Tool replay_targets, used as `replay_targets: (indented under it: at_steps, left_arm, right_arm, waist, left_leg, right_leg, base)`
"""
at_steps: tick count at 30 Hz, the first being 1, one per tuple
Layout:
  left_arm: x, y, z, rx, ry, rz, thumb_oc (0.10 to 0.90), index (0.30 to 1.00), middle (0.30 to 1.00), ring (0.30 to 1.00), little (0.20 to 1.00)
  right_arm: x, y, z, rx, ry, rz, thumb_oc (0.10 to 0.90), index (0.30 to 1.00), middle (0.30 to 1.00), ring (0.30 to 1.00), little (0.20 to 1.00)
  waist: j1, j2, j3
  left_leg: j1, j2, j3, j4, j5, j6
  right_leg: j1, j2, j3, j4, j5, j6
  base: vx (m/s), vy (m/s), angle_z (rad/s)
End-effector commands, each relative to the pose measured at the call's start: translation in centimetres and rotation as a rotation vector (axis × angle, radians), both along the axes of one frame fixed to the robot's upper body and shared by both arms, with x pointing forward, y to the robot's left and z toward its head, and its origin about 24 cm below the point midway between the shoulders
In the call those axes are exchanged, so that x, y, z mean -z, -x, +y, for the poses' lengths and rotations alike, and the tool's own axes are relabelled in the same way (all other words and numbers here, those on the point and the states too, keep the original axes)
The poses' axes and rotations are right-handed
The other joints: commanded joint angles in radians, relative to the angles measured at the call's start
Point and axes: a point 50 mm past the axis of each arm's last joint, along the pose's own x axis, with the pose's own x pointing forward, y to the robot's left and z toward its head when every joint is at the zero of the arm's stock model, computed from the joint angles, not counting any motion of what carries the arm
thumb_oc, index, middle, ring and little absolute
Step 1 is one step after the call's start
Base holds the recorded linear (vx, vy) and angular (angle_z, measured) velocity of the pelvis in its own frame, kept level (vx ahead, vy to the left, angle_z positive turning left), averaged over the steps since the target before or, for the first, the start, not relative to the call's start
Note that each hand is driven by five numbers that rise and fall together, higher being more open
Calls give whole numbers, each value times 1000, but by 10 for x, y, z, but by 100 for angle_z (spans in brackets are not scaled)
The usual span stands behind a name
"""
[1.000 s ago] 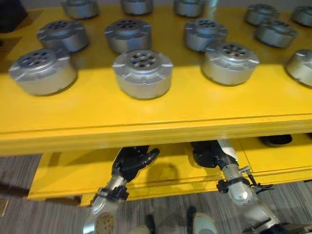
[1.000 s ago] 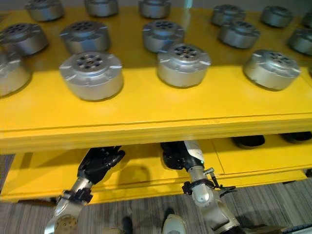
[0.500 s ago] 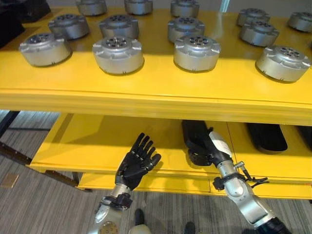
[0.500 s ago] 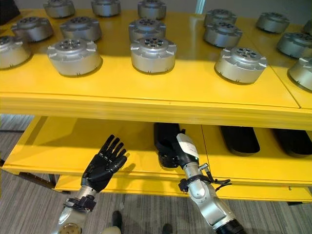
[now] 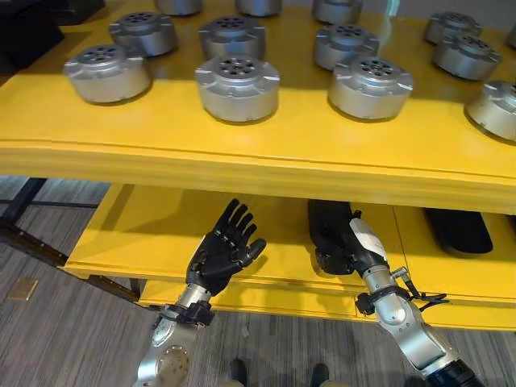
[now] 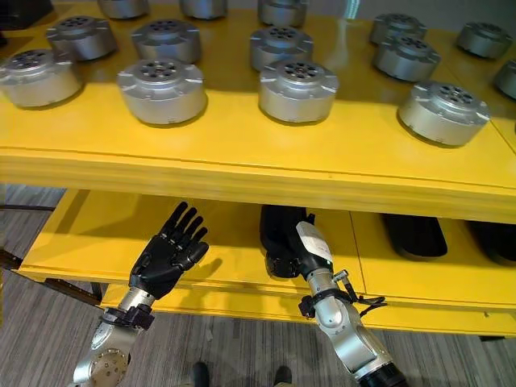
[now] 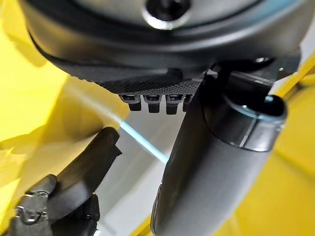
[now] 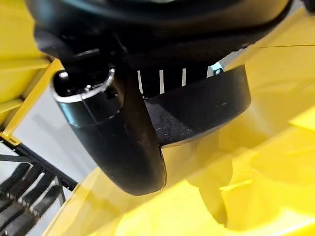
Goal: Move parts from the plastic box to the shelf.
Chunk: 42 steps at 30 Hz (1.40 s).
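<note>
A long black part [image 5: 325, 224] lies on the lower yellow shelf [image 5: 145, 234], under the top board. My right hand [image 5: 359, 246] is at its near end with the fingers wrapped on it; the right wrist view shows the same black part [image 8: 206, 110] across the palm behind the thumb. My left hand [image 5: 222, 258] hangs in front of the lower shelf, to the left of the part, fingers spread straight and holding nothing. Several round silver parts [image 5: 238, 86] stand in rows on the top shelf [image 5: 242, 161].
Another black part [image 5: 458, 230] lies further right on the lower shelf. The left stretch of the lower shelf is bare yellow board. A dark metal frame [image 5: 24, 234] runs along the floor at the left. Grey carpet lies below.
The camera has pulled back from the shelf. My left hand has come out from under the top board and its fingers are still spread. The right hand stays on the black part.
</note>
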Motion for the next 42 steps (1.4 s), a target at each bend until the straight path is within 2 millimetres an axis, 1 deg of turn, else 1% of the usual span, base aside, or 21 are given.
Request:
replay_targets:
  at_steps: [1, 2, 3, 5, 7, 9, 12, 13, 14, 15, 16, 19, 20, 23, 24, 25, 26, 28, 32, 35, 42]
  left_arm:
    - [-36, -9, -19, 105, 10, -202, 900, 1000, 1000, 1000, 1000]
    - [-37, -11, -24, 133, 11, -200, 900, 1000, 1000, 1000, 1000]
    - [-37, -12, -26, 148, -4, -205, 900, 1000, 1000, 1000, 1000]
    - [-39, -15, -28, 164, -20, -213, 900, 1000, 1000, 1000, 1000]
    - [-44, -21, -26, 147, -20, -220, 900, 1000, 1000, 1000, 1000]
    - [-52, -27, -25, 144, 2, -237, 900, 1000, 1000, 1000, 1000]
    - [-66, -36, -30, 147, -8, -282, 900, 1000, 1000, 1000, 1000]
    - [-68, -38, -33, 161, 32, -267, 900, 1000, 1000, 1000, 1000]
    - [-68, -39, -33, 163, 35, -266, 900, 1000, 1000, 1000, 1000]
    - [-70, -39, -34, 158, 36, -271, 900, 1000, 1000, 1000, 1000]
    - [-72, -40, -33, 149, 42, -278, 900, 1000, 1000, 1000, 1000]
    - [-75, -40, -31, 125, 62, -275, 900, 1000, 1000, 1000, 1000]
    - [-80, -43, -33, 122, 58, -298, 900, 1000, 1000, 1000, 1000]
    - [-82, -45, -36, 136, 72, -315, 900, 1000, 1000, 1000, 1000]
    - [-82, -45, -37, 137, 75, -312, 900, 1000, 1000, 1000, 1000]
    - [-81, -45, -38, 132, 75, -305, 900, 1000, 1000, 1000, 1000]
    - [-80, -46, -38, 124, 78, -298, 900, 1000, 1000, 1000, 1000]
    - [-78, -46, -40, 125, 87, -287, 900, 1000, 1000, 1000, 1000]
    - [-74, -44, -44, 148, 100, -265, 900, 1000, 1000, 1000, 1000]
    - [-71, -42, -45, 155, 105, -251, 900, 1000, 1000, 1000, 1000]
    - [-67, -41, -49, 167, 114, -225, 900, 1000, 1000, 1000, 1000]
  right_arm:
    - [-62, -21, 1, 22, -18, -334, 400, 300, 300, 300, 300]
    - [-62, -21, -2, 50, -13, -350, 400, 300, 300, 300, 300]
    - [-62, -22, -5, 65, -8, -355, 400, 300, 300, 300, 300]
    - [-64, -23, -11, 90, -4, -373, 400, 300, 300, 300, 300]
    - [-69, -28, -15, 105, -1, -401, 400, 300, 300, 300, 300]
    - [-79, -35, -15, 108, 3, -436, 400, 300, 300, 300, 300]
    - [-96, -50, -16, 129, 0, -481, 400, 300, 300, 300, 300]
    - [-100, -53, -16, 127, -7, -475, 400, 300, 300, 300, 300]
    - [-101, -54, -16, 126, -6, -472, 400, 300, 300, 300, 300]
    - [-103, -57, -15, 109, -24, -450, 400, 300, 300, 300, 300]
    - [-105, -58, -14, 98, -29, -450, 400, 300, 300, 300, 300]
    - [-110, -59, -14, 81, -35, -453, 400, 300, 300, 300, 300]
    - [-116, -59, -11, 72, -34, -461, 400, 300, 300, 300, 300]
    - [-121, -63, -13, 81, -28, -466, 400, 300, 300, 300, 300]
    - [-122, -64, -14, 86, -26, -467, 400, 300, 300, 300, 300]
    - [-122, -65, -15, 94, -32, -460, 400, 300, 300, 300, 300]
    - [-121, -66, -16, 100, -40, -451, 400, 300, 300, 300, 300]
    - [-120, -66, -17, 102, -50, -434, 400, 300, 300, 300, 300]
    - [-109, -65, -19, 108, -54, -386, 400, 300, 300, 300, 300]
    - [-105, -64, -21, 116, -48, -379, 400, 300, 300, 300, 300]
    - [-106, -67, -26, 148, -37, -363, 400, 300, 300, 300, 300]
  waist:
    - [-6, 10, -43]
    - [-19, 13, -33]
    - [-24, 13, -30]
    - [-23, 5, -16]
    - [-14, -5, 18]
    - [-10, -4, 50]
    - [-2, -2, 113]
    - [0, -4, 131]
    - [0, -4, 133]
    - [5, -8, 148]
    - [8, -10, 157]
    - [11, -19, 182]
    - [7, -19, 198]
    - [6, -11, 212]
    - [5, -8, 213]
    - [5, -7, 215]
    - [3, -6, 217]
    - [2, -4, 217]
    - [-4, -1, 215]
    - [-6, 2, 212]
    - [-9, 3, 214]
  left_leg:
    - [111, 17, 17, -2, -117, 30]
    - [99, 13, -10, 1, -117, 41]
    - [85, 12, -26, 5, -116, 45]
    - [50, 4, -47, 28, -123, 48]
    - [-10, 7, -52, 93, -141, 47]
    - [-56, 15, -55, 126, -139, 48]
    - [-129, 26, -66, 190, -135, 44]
    - [-151, 33, -53, 226, -142, 44]
    - [-158, 34, -52, 236, -146, 44]
    - [-172, 44, -28, 273, -156, 45]
    - [-188, 51, -16, 308, -168, 46]
    - [-242, 64, -8, 438, -222, 54]
    - [-316, 76, -13, 561, -275, 70]
    - [-378, 83, -22, 667, -322, 86]
    - [-387, 81, -34, 705, -360, 84]
    - [-414, 83, -40, 758, -388, 92]
    - [-429, 84, -43, 791, -405, 96]
    - [-447, 85, -49, 832, -427, 104]
    - [-476, 85, -60, 913, -469, 116]
    - [-489, 85, -65, 948, -486, 122]
    - [-504, 88, -73, 1006, -515, 127]
  right_leg:
    - [-73, 83, 35, 109, -17, 8]
    - [-98, 88, 92, 153, -34, 10]
    - [-107, 92, 123, 168, -44, 10]
    - [-120, 94, 145, 164, -42, 10]
    - [-149, 82, 149, 157, -30, 9]
    - [-189, 84, 150, 180, -31, 2]
    - [-242, 89, 149, 222, -41, -15]
    - [-263, 83, 132, 255, -51, -20]
    - [-269, 82, 130, 263, -55, -21]
    - [-281, 73, 98, 298, -67, -26]
    - [-296, 69, 84, 329, -78, -30]
    - [-344, 63, 73, 441, -127, -45]
    - [-417, 52, 78, 588, -190, -68]
    - [-479, 30, 84, 724, -250, -85]
    - [-490, 23, 93, 774, -288, -78]
    - [-516, 15, 98, 830, -316, -84]
    - [-530, 11, 101, 860, -330, -89]
    - [-549, 9, 108, 901, -349, -95]
    - [-572, 8, 122, 956, -377, -105]
    - [-588, 5, 123, 991, -391, -109]
    - [-604, 0, 126, 1038, -416, -116]
  base:
    - [-10, 33, 2]
    - [-21, -3, -3]
    - [-41, -59, 1]
    - [-89, -148, 63]
    - [-163, -218, 67]
    - [-244, -124, 13]
    - [-276, -100, -4]
    - [-194, -78, -3]
    - [-162, -42, -11]
    - [-117, -13, -15]
    - [-132, -13, -17]
    - [-101, -20, -29]
    - [-181, 3, -21]
    - [-89, 38, 4]
    - [20, 39, 11]
    - [29, 44, 13]
    - [-26, 31, 5]
    - [-8, 27, -5]
    - [22, 21, -1]
    - [10, 7, 0]
    - [0, 0, 0]
